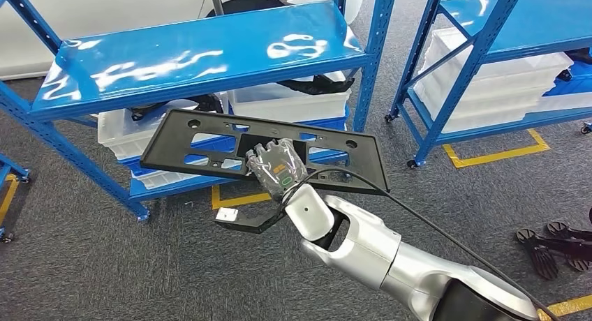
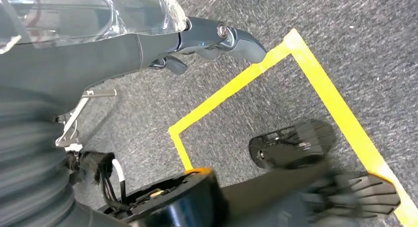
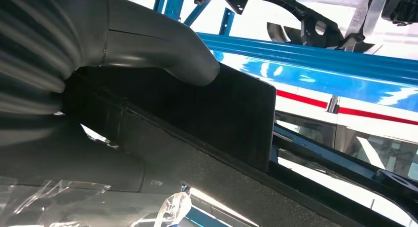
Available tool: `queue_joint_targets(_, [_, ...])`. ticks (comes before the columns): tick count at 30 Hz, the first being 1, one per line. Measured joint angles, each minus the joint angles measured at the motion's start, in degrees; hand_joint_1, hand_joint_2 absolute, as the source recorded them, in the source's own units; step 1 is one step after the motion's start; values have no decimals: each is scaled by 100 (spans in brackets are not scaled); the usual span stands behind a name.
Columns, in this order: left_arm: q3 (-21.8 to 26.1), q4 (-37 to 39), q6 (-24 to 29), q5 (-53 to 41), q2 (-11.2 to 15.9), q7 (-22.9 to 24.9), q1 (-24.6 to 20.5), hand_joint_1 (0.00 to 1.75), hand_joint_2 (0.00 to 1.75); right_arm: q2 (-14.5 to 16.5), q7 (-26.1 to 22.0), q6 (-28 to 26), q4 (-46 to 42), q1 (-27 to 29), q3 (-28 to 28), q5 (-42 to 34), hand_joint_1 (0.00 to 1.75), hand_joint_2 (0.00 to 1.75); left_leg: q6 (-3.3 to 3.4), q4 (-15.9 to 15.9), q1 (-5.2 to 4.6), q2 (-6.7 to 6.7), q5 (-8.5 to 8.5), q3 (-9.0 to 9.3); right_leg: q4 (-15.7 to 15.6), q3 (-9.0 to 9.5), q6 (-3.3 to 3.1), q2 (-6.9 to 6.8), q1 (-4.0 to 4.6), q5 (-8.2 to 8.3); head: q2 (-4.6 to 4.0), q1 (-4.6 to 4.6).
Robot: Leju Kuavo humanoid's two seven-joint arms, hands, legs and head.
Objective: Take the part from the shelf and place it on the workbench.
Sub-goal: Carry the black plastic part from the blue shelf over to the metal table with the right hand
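Observation:
The part (image 1: 202, 143) is a long, flat black plastic panel with several cutouts. It hangs tilted in the air in front of the blue shelf (image 1: 202, 59), above the grey carpet. My right hand (image 1: 276, 169), wrapped in clear film, grips it near the middle from below. In the right wrist view my thick grey thumb (image 3: 162, 44) presses on the panel's dark face (image 3: 231, 113). My left hand (image 2: 197, 39) hangs over the floor with nothing in it and its fingers apart.
White bins (image 1: 286, 101) stand on the shelf's lower level behind the panel. A second blue shelf (image 1: 489, 28) with white bins stands at the right. Yellow tape (image 1: 499, 153) marks the carpet. Dark ribbed pieces (image 1: 558, 245) lie on the floor at the far right.

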Motion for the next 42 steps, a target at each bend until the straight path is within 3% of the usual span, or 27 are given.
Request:
queue_joint_targets(1, [0, 1, 0, -2, 10, -1, -8, 0, 175, 0, 0, -1, 0, 0, -2, -2, 175, 175, 49, -384, -29, 0, -11, 236, -4, -29, 25, -4, 0, 47, 0, 1])
queue_joint_targets(2, [0, 1, 0, -4, 21, -2, -15, 0, 175, 0, -2, -2, 0, 1, -4, -5, 175, 175, 86, -618, -58, 0, -45, 360, -11, -52, 56, -11, -8, 90, 0, 0])
queue_joint_targets(4, [0, 1, 1, -1, 19, -7, -14, 0, 175, -1, -9, -2, 0, 5, -4, -32, 175, 175, 129, -750, -68, 5, -10, 369, -24, -87, 131, -17, -22, 156, 0, -5])
queue_joint_targets(5, [0, 1, 2, 3, 17, -12, -10, 0, 175, -3, -10, -1, 0, 7, -4, -32, 175, 175, 160, -772, -55, 10, 39, 345, 16, -115, 165, -12, -26, 111, 0, -6])
queue_joint_targets(7, [0, 2, 6, 8, 18, -20, 0, 0, 175, -15, -2, 2, 0, 8, -4, 9, 175, 175, 216, -808, -14, 11, 157, 279, 411, -267, 224, -3, -33, -268, 0, 1])
queue_joint_targets(9, [0, 2, 8, 8, 22, -21, 9, 0, 175, -24, 7, 4, 0, 13, 2, 63, 175, 175, 230, -803, -11, -5, 249, 169, 1210, -523, 277, 1, -58, -799, 0, 9])
queue_joint_targets(10, [0, 2, 7, 8, 21, -21, 20, 0, 175, -26, 8, 4, 0, 20, 7, 75, 175, 175, 218, -800, -7, -15, 291, 113, 1557, -610, 301, 0, -70, -934, 0, 9])
queue_joint_targets(11, [0, 2, 5, 8, 20, -21, 33, 0, 175, -26, 8, 4, 0, 26, 10, 80, 175, 175, 202, -795, 1, -31, 329, 61, 1734, -615, 322, 0, -82, -944, 0, 9])
queue_joint_targets(12, [0, 2, 4, 8, 20, -21, 46, 0, 175, -27, 8, 4, 0, 30, 13, 80, 175, 175, 180, -787, 13, -56, 363, 15, 1689, -513, 337, 1, -94, -852, 0, 9])
queue_joint_targets(14, [0, 2, 4, 8, 20, -22, 58, 0, 175, -28, 10, 4, 0, 30, 12, 80, 175, 175, 129, -744, 43, -124, 410, -65, 940, 31, 359, 82, -131, -580, 0, 10])
queue_joint_targets(16, [0, 1, 5, 9, 21, -33, 44, 0, 175, -27, 10, 4, 0, 27, 11, 81, 175, 175, 65, -673, 54, -199, 441, -157, 178, 519, 350, 262, -161, -480, 0, 11])
queue_joint_targets(17, [0, 1, 5, 9, 22, -43, 38, 0, 175, -28, 11, 4, 0, 28, 12, 81, 175, 175, 29, -643, 51, -237, 459, -201, 24, 603, 327, 320, -162, -500, 0, 11])
queue_joint_targets(19, [0, 1, 4, 10, 24, -61, 47, 0, 175, -26, 12, 4, 0, 31, 12, 82, 175, 175, -53, -621, 58, -322, 509, -269, 17, 564, 240, 259, -149, -498, 0, 12])
queue_joint_targets(21, [0, 1, 3, 11, 26, -71, 69, 0, 175, -19, 13, 4, 0, 27, 10, 81, 175, 175, -115, -451, 72, -286, 401, -390, 13, 521, 142, 148, -154, -460, 0, -1])
queue_joint_targets(22, [0, 1, 2, 11, 26, -74, 73, 0, 175, -16, 15, 4, 0, 24, 9, 81, 175, 175, -141, -195, 77, -229, 238, -511, 6, 500, 102, 90, -158, -436, 0, -11])
queue_joint_targets(24, [0, 1, 0, 10, 26, -82, 64, 0, 175, -16, 18, 5, 0, 32, 8, 81, 175, 175, -189, 622, 81, -113, -195, -849, 9, 457, 57, -20, -135, -409, 0, -30])
queue_joint_targets(26, [0, 0, -1, 9, 26, -87, 49, 0, 175, -16, 18, 6, 0, 53, 10, 79, 175, 175, -203, 1194, 82, -83, -387, -1039, 12, 428, 39, -137, -108, -394, 0, -33])
queue_joint_targets(27, [0, -1, -3, 9, 26, -86, 49, 0, 175, -16, 17, 7, 0, 61, 11, 78, 175, 175, -192, 1153, 79, -74, -323, -969, 13, 423, 35, -192, -96, -389, 0, -34])
queue_joint_targets(28, [0, 0, -4, 8, 26, -84, 55, 0, 175, -15, 17, 7, 0, 63, 12, 76, 175, 175, -166, 877, 72, -52, -170, -788, 13, 424, 34, -241, -84, -387, 0, -35])
queue_joint_targets(30, [0, 1, -5, 8, 27, -79, 69, 0, 175, -14, 17, 7, 0, 54, 9, 73, 175, 175, -70, -3, 15, 115, 149, -279, 13, 426, 40, -330, -54, -386, 0, -35])
queue_joint_targets(32, [0, 2, -4, 7, 29, -79, 64, 0, 175, -14, 15, 9, 0, 48, 5, 68, 175, 175, 34, -535, -71, 285, 269, -17, 7, 418, 70, -417, -33, -372, 0, -31])
queue_joint_targets(34, [0, 2, -4, 6, 30, -79, 65, 0, 175, -3, 9, 13, 0, 47, 5, 64, 175, 175, 98, -630, -102, 266, 283, -23, -10, 419, 123, -505, -28, -356, 0, -27])
queue_joint_targets(36, [0, 1, -4, 4, 28, -75, 72, 0, 175, 6, 5, 13, -1, 41, 0, 57, 175, 175, 148, -694, -63, 173, 329, -25, 88, 377, 181, -430, -34, -453, 0, -26])
queue_joint_targets(38, [0, 1, -6, -1, 26, -71, 65, 0, 175, 0, 3, 18, -1, 38, -1, 46, 175, 175, 193, -734, -28, 77, 378, -25, 646, 126, 224, -193, -46, -794, 0, -14])
queue_joint_targets(40, [0, 0, -10, -3, 22, -68, 61, 0, 175, -12, 1, 30, 0, 58, 7, 33, 175, 175, 221, -735, -28, -33, 398, -45, 1483, -256, 246, -53, -47, -1158, 0, 2])
queue_joint_targets(41, [0, 0, -13, -3, 20, -62, 67, 0, 175, -19, 1, 37, 0, 76, 9, 25, 175, 175, 225, -731, -27, -94, 404, -49, 1730, -371, 252, -34, -48, -1211, 0, 7])
queue_joint_targets(42, [0, 1, -13, -3, 19, -55, 74, 0, 175, -24, 0, 42, 0, 89, 10, 19, 175, 175, 225, -725, -26, -160, 408, -52, 1740, -375, 253, -24, -50, -1141, 0, 12])
